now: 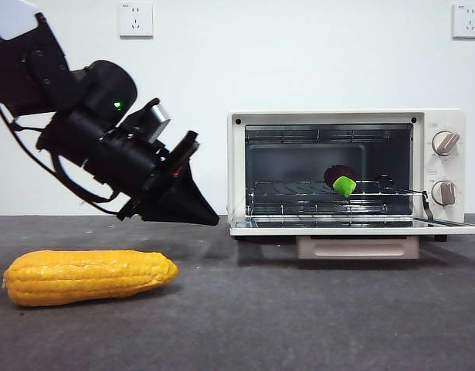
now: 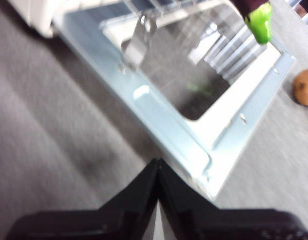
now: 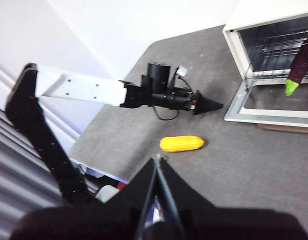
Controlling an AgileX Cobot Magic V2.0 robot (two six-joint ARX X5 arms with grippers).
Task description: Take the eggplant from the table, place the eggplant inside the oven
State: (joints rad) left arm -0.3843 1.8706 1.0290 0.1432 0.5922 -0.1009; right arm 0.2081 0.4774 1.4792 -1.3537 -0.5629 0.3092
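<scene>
The table (image 1: 299,325) was a flat dark grey, faintly speckled surface running across the whole front view, and behind it stood a plain white wall (image 1: 299,62) carrying two white power sockets (image 1: 136,19), one high on the left and one at the far right top corner. The oven (image 1: 345,170) sat on the right half of the table with its glass door (image 1: 353,226) folded down flat toward the near side. The eggplant (image 1: 341,179) lay inside the oven on the wire rack (image 1: 299,189), its green stem cap pointing out toward the open front. A yellow corn cob (image 1: 89,276) lay on its side on the near left of the table, well apart from the oven. The left gripper (image 1: 208,216) hung above the table between the corn and the oven, just left of the lowered door, tilted down to the right, its two black jaws pressed together to a point and holding nothing. The right gripper (image 3: 158,162) was held high and back from the scene, its jaws also pressed together and empty. In the left wrist view a small brown round thing (image 2: 305,87) rested on the table beside the door's corner; what it was could not be told.
</scene>
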